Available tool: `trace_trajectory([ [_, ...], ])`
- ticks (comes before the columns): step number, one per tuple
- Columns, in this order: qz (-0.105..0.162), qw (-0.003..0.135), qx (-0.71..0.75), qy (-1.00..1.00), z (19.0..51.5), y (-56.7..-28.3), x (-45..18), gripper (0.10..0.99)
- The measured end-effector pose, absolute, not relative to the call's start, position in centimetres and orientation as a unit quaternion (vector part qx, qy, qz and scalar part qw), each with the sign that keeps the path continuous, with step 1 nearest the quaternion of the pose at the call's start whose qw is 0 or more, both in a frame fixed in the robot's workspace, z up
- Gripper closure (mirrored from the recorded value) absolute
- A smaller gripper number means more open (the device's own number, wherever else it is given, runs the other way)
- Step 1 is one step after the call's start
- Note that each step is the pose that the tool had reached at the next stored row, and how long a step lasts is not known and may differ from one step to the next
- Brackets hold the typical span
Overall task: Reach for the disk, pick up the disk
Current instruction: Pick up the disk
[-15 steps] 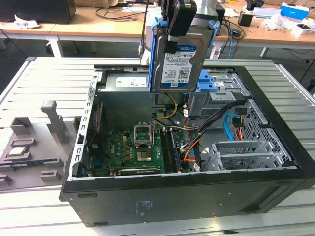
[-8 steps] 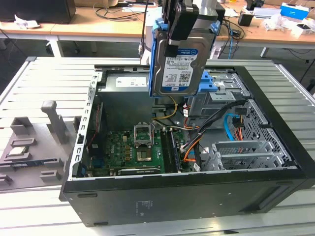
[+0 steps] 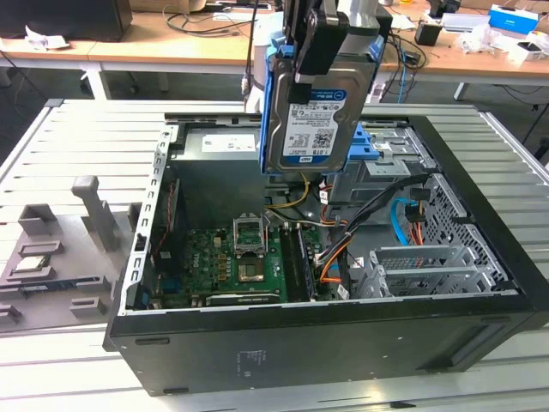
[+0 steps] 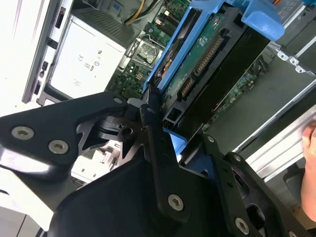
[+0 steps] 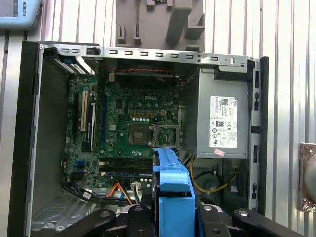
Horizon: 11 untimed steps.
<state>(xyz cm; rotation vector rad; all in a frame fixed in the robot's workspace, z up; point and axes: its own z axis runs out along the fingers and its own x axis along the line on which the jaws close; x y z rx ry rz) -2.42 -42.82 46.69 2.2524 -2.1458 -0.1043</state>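
Pincer point(image 3: 319, 43) clamped on disk point(image 3: 313, 120), lifted

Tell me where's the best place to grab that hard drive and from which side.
Grip the disk across its thin top edge, coming from above. It hangs upright over the open computer case, so the two broad faces are what jaws can pinch. The gripper holds it that way now, clear of the blue side rails.

**Disk held above open case**

Computer case point(image 3: 343, 343) lies open on slatted table point(image 3: 77, 146). Disk point(image 3: 313, 120) hangs upright in gripper point(image 3: 322, 39), above the case's rear half. Motherboard point(image 3: 240, 262) sits on case floor below; drive cage point(image 3: 429, 266) toward exterior view's right. Fixture blocks point(image 3: 51, 249) on table at exterior view's left. Desk point(image 3: 171, 47) behind.
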Motion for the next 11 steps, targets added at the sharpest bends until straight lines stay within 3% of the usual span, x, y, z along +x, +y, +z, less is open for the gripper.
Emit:
trace_trajectory([
  [11,-0.034,0.014,0.724,-0.689,46.6,-44.3,-2.4,0.718],
])
